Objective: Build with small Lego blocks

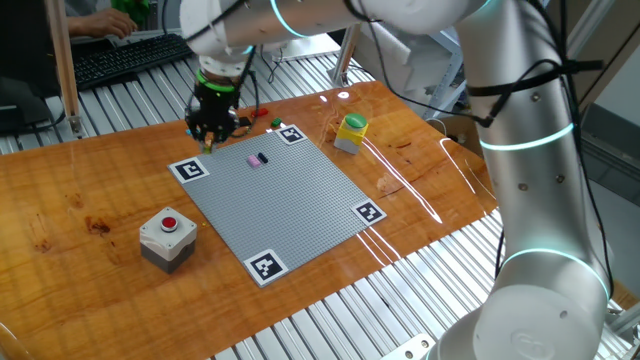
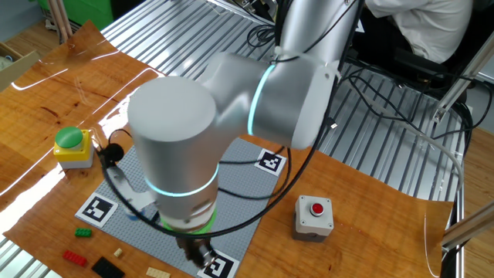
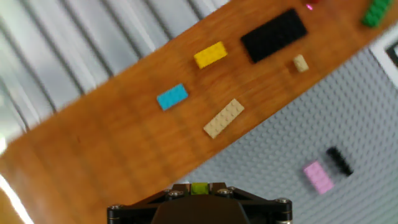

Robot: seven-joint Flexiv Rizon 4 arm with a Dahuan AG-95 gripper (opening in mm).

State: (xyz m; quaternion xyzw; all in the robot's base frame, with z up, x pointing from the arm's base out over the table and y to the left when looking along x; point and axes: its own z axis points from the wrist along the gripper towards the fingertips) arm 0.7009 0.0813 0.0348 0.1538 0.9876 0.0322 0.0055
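Note:
My gripper [image 1: 213, 125] hangs over the far left corner of the grey baseplate [image 1: 290, 205]. In the hand view its jaws [image 3: 200, 188] are shut on a small green brick [image 3: 200, 187]. A pink brick [image 3: 318, 176] and a small black brick [image 3: 339, 160] sit side by side on the plate; they also show in one fixed view, pink [image 1: 253, 161] beside black [image 1: 262, 157]. Loose on the wood beyond the plate lie a yellow brick [image 3: 210, 55], a blue brick [image 3: 172, 97], a long tan brick [image 3: 224, 117], a big black brick [image 3: 273, 35], a tiny tan brick [image 3: 300, 63] and a green brick [image 3: 375, 12].
A yellow box with a green round top [image 1: 351, 132] stands beyond the plate's far corner. A grey box with a red button [image 1: 167, 237] stands on the wood beside the plate. Marker tags sit at the plate's corners. Metal slats surround the wooden board.

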